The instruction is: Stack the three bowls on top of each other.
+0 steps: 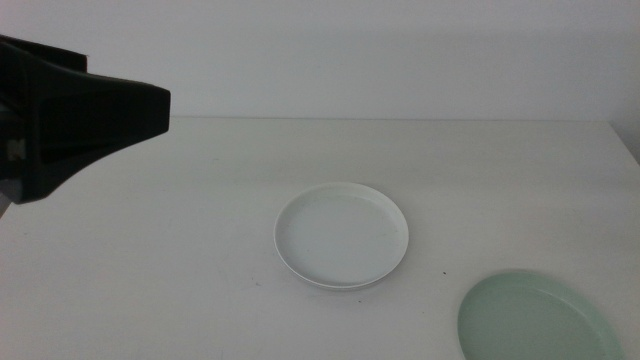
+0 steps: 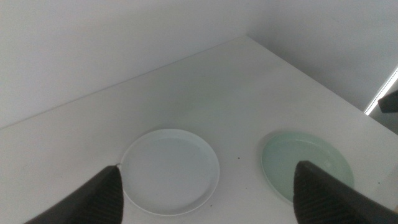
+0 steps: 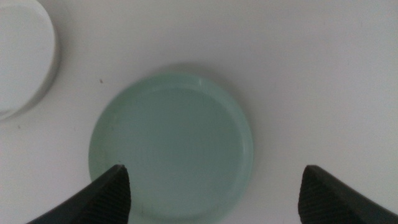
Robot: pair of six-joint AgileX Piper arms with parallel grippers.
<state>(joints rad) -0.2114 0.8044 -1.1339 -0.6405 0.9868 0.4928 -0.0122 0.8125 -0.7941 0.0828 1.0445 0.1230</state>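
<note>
1. The left claw (image 2: pixel 205 199), its jaws spread wide and empty, hangs at upper left of the middle view.
2. The shallow round white bowl (image 1: pixel 341 235) lies mid-frame on the white table (image 1: pixel 200 220).
3. The shallow round mint-green bowl (image 1: pixel 535 318) lies at lower right, apart from the white one.
4. The right claw (image 3: pixel 214 193), jaws spread and empty, hovers above the green bowl.
5. No grey-blue bowl is visible.
6. Judgement: stacking has not begun; the next move calls for gripping the green bowl's rim.

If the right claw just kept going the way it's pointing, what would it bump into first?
Most likely the pale mint green bowl: the right gripper hangs over it, jaws open wide and empty, with nothing between them. How far above it is unclear.
</note>
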